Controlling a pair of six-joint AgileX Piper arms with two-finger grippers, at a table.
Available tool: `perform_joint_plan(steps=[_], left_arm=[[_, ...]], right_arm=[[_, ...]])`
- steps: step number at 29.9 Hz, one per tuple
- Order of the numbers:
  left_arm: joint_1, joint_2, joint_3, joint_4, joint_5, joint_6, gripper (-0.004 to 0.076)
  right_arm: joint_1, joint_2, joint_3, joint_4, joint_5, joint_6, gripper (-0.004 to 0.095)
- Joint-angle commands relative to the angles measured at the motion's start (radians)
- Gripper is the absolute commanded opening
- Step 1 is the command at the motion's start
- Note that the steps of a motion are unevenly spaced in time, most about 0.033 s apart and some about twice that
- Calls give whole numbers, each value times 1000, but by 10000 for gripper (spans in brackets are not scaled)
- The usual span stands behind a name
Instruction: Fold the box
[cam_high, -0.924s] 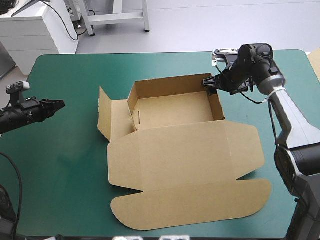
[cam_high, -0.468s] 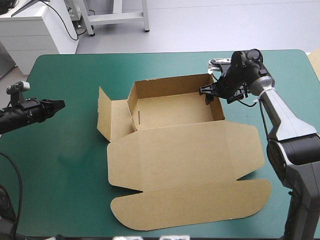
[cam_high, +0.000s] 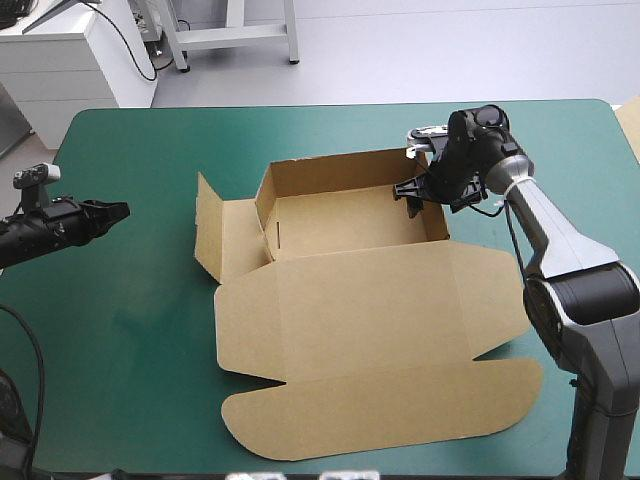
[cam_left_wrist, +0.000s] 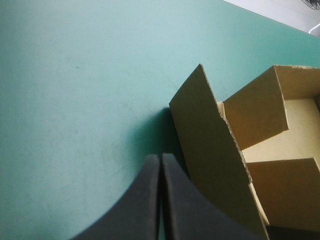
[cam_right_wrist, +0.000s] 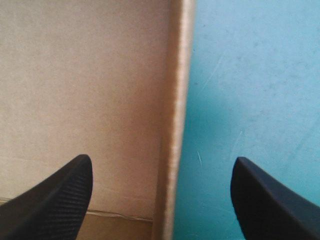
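Brown board box (cam_high: 350, 330) lies mid-table (cam_high: 130, 330): a tray with raised walls, its lid (cam_high: 380, 400) flat on the near side. Over the box's right wall (cam_right_wrist: 176, 100) hangs the right gripper (cam_high: 412, 192), fingers spread, one either side of it. Well left of the box hovers the left gripper (cam_high: 118, 210), fingers pressed together.

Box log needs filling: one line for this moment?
box: open tray, lid flat | right gripper: open, astride right wall | left gripper: shut, off box
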Motion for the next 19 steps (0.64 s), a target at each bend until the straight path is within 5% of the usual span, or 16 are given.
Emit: perform_joint_plan(steps=[1,9,13,19], left_arm=[[0,-39,-21,-59,13,6,-8],[0,-39,-21,-14,13,6,-8],[0,-39,-21,-17,13,6,-8],[0,-39,-21,-17,28,6,-8]], right_arm=[[1,-46,-25,-15,8,-29,619],[1,-20,-25,34,9,-51,311],[1,-20,-25,36,11,-93,9],[1,-91,-25,39,12,-195,-21]])
